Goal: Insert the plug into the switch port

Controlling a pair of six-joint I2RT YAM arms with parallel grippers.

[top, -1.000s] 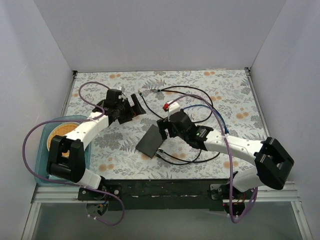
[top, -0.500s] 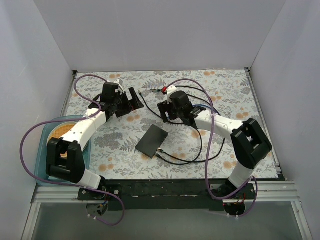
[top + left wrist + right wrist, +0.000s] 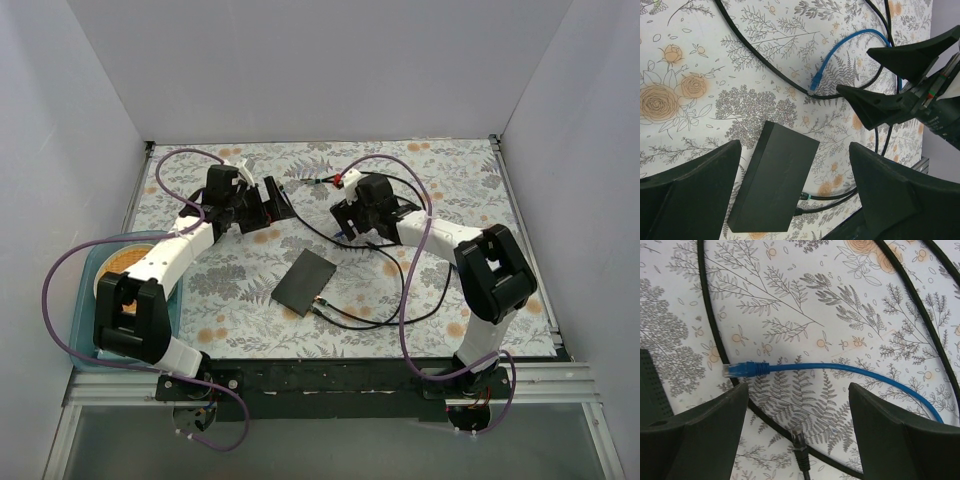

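The flat dark grey switch box (image 3: pixel 305 283) lies on the flowered table; it also shows in the left wrist view (image 3: pixel 775 185). Two black cables enter its long edge (image 3: pixel 807 197); its sockets are hidden. The blue cable's plug (image 3: pixel 737 370) lies free on the table, also seen in the left wrist view (image 3: pixel 813 85). My right gripper (image 3: pixel 797 390) is open and empty, hovering just above this plug and a loose black plug (image 3: pixel 799 437); it sits far of the box (image 3: pixel 348 218). My left gripper (image 3: pixel 272 198) is open and empty, held high, with the box on the table below.
Black cables (image 3: pixel 400 300) loop over the table right of the box. A teal tray (image 3: pixel 85 270) holding a round orange item sits at the near left edge. White walls close in the table on three sides. A dark edge (image 3: pixel 647 385) shows at the right wrist view's left border.
My right gripper has moved from the box's far corner back toward the far middle, over the blue cable. My left gripper has risen slightly. The box has stayed put.
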